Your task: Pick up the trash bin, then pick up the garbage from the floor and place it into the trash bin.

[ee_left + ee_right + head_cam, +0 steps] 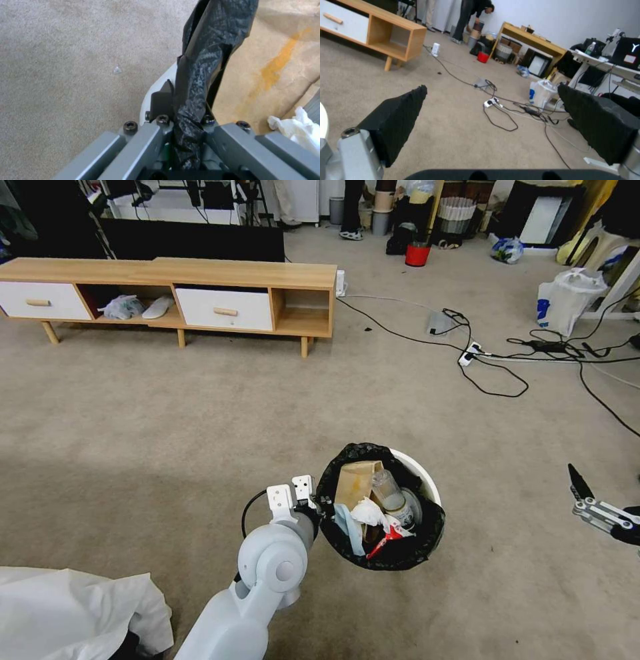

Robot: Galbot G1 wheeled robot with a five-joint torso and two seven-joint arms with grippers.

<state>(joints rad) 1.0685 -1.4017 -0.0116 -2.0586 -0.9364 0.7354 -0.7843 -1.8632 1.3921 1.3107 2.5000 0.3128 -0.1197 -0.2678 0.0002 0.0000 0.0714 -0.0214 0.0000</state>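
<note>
The trash bin [427, 477], white with a black bag over its rim, hangs above the carpet floor [167, 433] in the head view. My left gripper [319, 505] is shut on its left rim; the left wrist view shows the left gripper [186, 117] clamped over the black bag [206, 57] and white wall. Garbage fills the bin: a brown paper bag [355, 481], a clear bottle [389, 492], white tissue [367, 511] and a red-and-white carton [389, 537]. My right gripper [579, 488] hovers open at the right edge, empty; its black pads [396, 115] stand wide apart.
A low wooden cabinet [200, 273] with white drawers stands at the back left. Black cables and a power strip [470, 355] sprawl across the carpet at the right. A white plastic bag [567, 299] and a red bucket [418, 253] stand farther back. White cloth [73, 613] lies bottom left.
</note>
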